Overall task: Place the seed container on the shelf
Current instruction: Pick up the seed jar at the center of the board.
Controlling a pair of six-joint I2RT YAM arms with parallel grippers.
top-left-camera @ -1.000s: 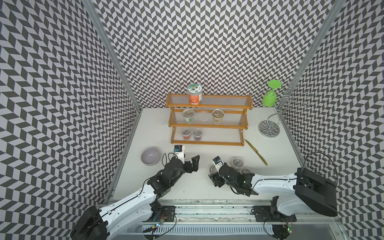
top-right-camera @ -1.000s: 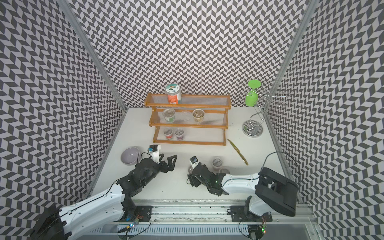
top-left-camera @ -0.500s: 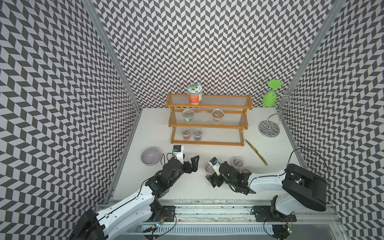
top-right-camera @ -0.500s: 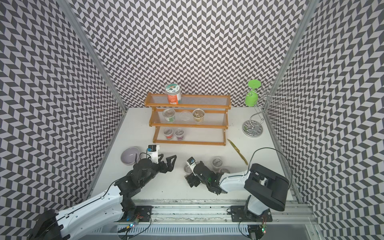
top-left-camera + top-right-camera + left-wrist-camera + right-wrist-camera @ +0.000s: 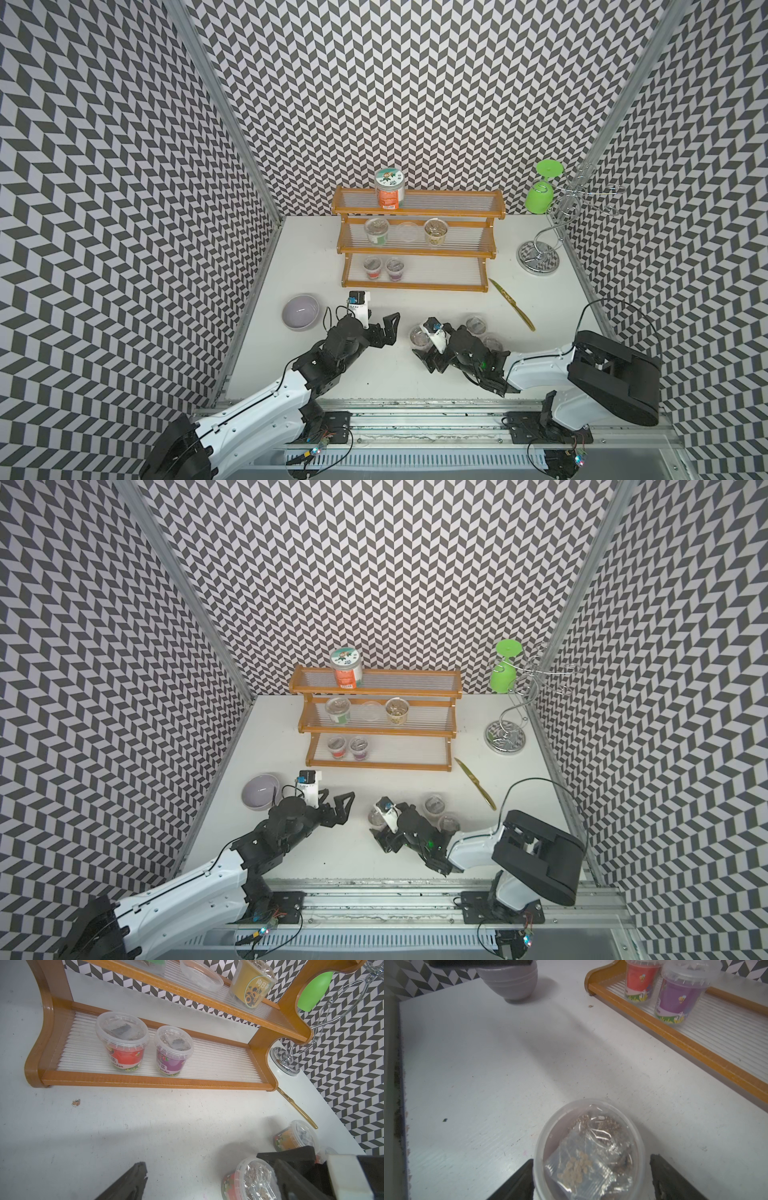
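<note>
white tabletop (image 5: pixel 477 1064) carries the seed container (image 5: pixel 589 1153) between the right jaws.

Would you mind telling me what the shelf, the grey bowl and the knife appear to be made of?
Shelf: the frame looks like varnished wood, orange-brown with a soft sheen; its tiers look like clear plastic, see-through with fine ribs. Bowl: smooth grey-lilac with ridged sides, ceramic or plastic, hard to say which. Knife: thin, gold-coloured and shiny, probably metal.
</note>
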